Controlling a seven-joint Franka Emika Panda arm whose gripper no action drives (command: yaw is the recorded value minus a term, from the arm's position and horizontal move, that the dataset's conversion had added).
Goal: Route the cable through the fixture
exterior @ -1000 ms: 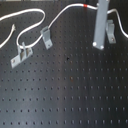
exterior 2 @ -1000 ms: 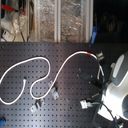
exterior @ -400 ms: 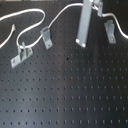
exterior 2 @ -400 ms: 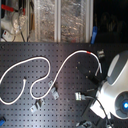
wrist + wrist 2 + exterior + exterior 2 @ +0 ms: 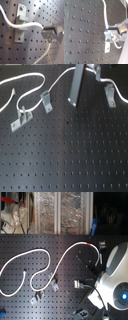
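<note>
While the tool (image 5: 46,33) pinches the cable (image 5: 22,25) (jaws closed), it crosses the fixture (image 5: 21,23).

No text, label, brand, number or sign can be read in any of the four views. The pictures are small and blurred. The black perforated bench (image 5: 70,159) bears only its grid of holes, with no markings that can be made out. The clutter along the upper edge of the second exterior view is too soft to show any lettering.
</note>
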